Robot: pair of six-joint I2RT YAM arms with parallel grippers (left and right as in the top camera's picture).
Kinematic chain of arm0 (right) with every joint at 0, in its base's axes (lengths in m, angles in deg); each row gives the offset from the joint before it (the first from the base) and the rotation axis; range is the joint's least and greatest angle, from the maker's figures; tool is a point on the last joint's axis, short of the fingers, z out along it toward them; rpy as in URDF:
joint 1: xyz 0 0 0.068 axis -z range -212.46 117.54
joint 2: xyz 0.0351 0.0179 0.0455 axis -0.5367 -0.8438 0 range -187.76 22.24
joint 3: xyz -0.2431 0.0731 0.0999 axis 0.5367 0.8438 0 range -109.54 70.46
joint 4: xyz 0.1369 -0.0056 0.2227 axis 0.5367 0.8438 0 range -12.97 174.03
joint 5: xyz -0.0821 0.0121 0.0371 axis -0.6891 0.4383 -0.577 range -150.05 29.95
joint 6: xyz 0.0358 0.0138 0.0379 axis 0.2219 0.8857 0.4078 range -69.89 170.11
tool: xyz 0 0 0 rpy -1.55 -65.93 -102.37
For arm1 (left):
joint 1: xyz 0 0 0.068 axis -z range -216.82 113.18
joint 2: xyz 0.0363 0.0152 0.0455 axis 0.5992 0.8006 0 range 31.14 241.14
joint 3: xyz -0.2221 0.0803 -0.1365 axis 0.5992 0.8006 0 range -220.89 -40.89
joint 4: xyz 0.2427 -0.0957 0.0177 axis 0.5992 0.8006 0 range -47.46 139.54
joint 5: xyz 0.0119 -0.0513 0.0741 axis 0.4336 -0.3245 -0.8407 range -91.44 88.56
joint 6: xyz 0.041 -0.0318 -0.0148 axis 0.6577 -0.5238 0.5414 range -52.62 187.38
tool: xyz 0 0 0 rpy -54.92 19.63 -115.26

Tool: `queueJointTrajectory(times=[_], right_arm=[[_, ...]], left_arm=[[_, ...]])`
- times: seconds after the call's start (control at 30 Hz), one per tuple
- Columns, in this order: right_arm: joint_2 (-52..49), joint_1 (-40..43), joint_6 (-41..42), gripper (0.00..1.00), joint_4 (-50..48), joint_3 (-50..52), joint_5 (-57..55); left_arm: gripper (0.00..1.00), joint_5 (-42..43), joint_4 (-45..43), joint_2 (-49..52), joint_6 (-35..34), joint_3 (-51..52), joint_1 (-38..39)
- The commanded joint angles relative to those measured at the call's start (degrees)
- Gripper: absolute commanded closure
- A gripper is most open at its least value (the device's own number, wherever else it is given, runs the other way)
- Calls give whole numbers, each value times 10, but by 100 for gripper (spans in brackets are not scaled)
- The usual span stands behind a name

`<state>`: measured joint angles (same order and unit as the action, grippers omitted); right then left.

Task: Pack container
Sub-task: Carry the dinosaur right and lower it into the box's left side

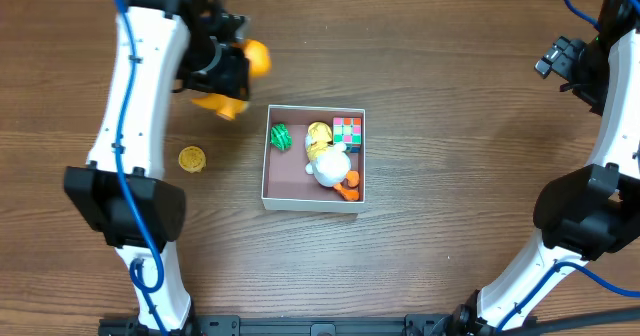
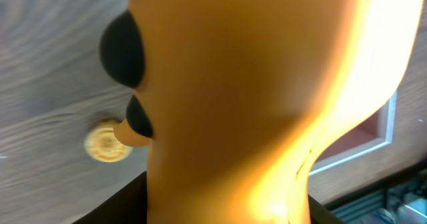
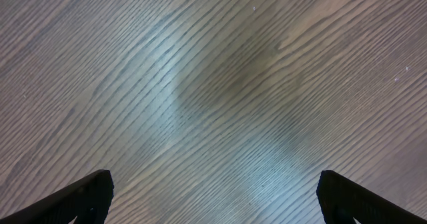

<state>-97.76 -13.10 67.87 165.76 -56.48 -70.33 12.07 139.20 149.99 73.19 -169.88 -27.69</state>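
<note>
Left gripper (image 1: 224, 72) is clamping an orange toy (image 1: 249, 58) in the upper left of the overhead frame, jaws pressing on it from both sides. In the left wrist view the orange toy (image 2: 253, 104) is filling a little over half the frame, blurred, with three black spots showing on its left edge. Behind it, a yellow disc (image 2: 106, 143) is lying flat on the wood table (image 2: 47, 64) at lower left, and a white corner of the container (image 2: 377, 143) is peeking out at the right edge.

From overhead the yellow disc (image 1: 191, 159) is sitting left of the container (image 1: 266, 166), apart from it. The container is resting at frame centre, just right of and below the held toy, not touching it. Inside it, a green toy (image 1: 280, 137) is lying in the upper left corner, a yellow toy (image 1: 319, 133) beside it, a colour cube (image 1: 347, 131) in the upper right corner, and a white toy (image 1: 330, 167) with orange parts along the right wall.

Right gripper (image 3: 213, 184) is hanging over bare table, fingers (image 3: 80, 199) spread wide apart, gripping nothing. From overhead it is sitting at the upper right (image 1: 563, 58), well apart from the container.
</note>
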Motion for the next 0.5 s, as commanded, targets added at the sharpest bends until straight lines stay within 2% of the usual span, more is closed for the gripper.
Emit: queueJointTrajectory(times=[0.0, 0.27, 0.47], right_arm=[[10, -2, -2, 0, -2, 0, 0], [10, -2, -2, 0, -2, 0, 0], [10, -2, -2, 0, -2, 0, 0]], left_arm=[[43, 7, 2, -16, -87, -1, 57], [42, 5, -15, -16, -243, 85, 127], [41, 5, -55, -16, -293, 168, 157]])
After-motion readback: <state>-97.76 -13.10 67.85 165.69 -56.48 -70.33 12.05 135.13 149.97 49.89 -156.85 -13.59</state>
